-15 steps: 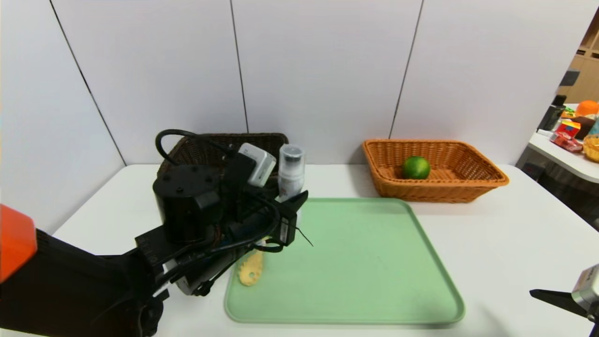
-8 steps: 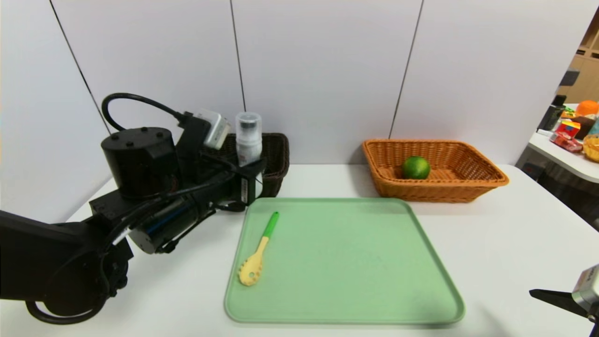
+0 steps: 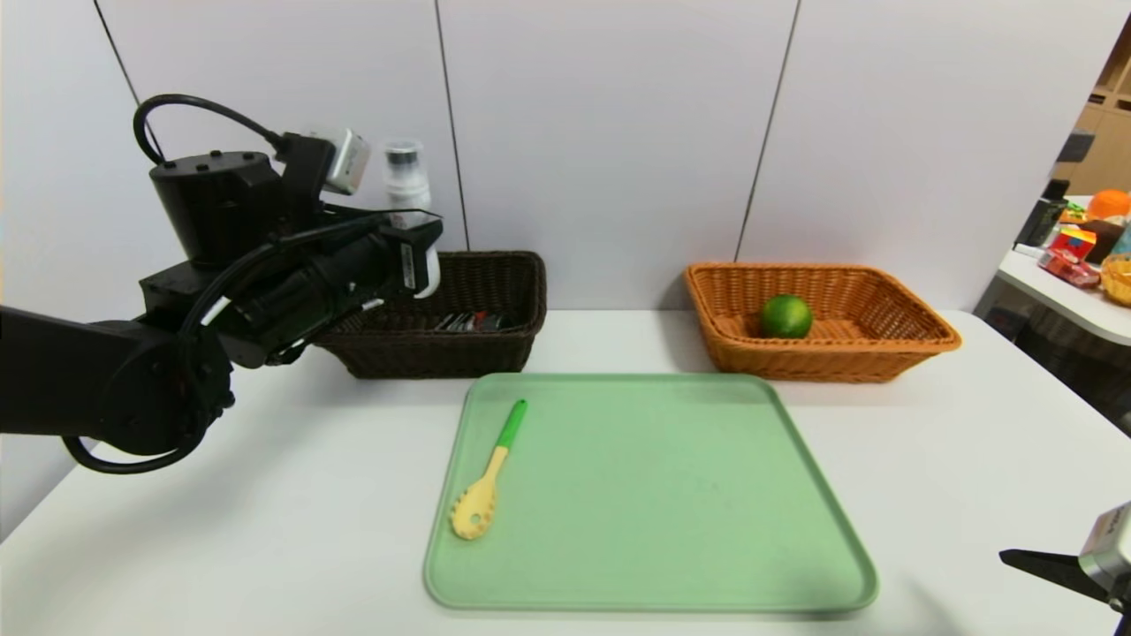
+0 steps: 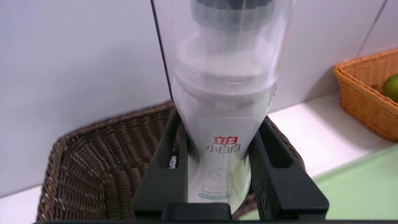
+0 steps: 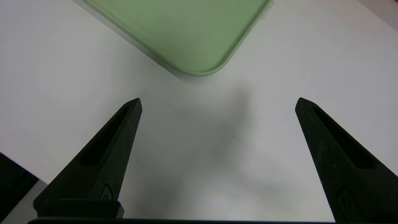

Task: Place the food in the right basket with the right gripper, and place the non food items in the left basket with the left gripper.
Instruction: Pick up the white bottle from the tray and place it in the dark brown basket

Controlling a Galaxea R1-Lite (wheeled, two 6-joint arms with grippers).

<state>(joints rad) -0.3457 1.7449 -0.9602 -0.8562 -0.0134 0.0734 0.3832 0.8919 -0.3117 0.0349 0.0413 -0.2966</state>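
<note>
My left gripper [image 3: 422, 256] is raised over the dark brown basket [image 3: 495, 340], fingers [image 4: 161, 174] clamped on the white bottle [image 3: 408, 199], which stands upright in the grasp with its clear cap on top. I see the yellow-and-green spoon [image 3: 484, 481] lying on the green tray [image 3: 707, 548] at the left side. A lime [image 3: 785, 315] sits in the orange basket [image 3: 919, 344]. My right gripper [image 5: 217, 102] hangs low over the bare white surface [image 5: 62, 77] near the tray corner, fingers spread wide and holding nothing.

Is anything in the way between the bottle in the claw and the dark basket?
No. The left claw holds the white plastic bottle above the brown wicker basket, with only open air between them. Some small items already lie inside.
</note>
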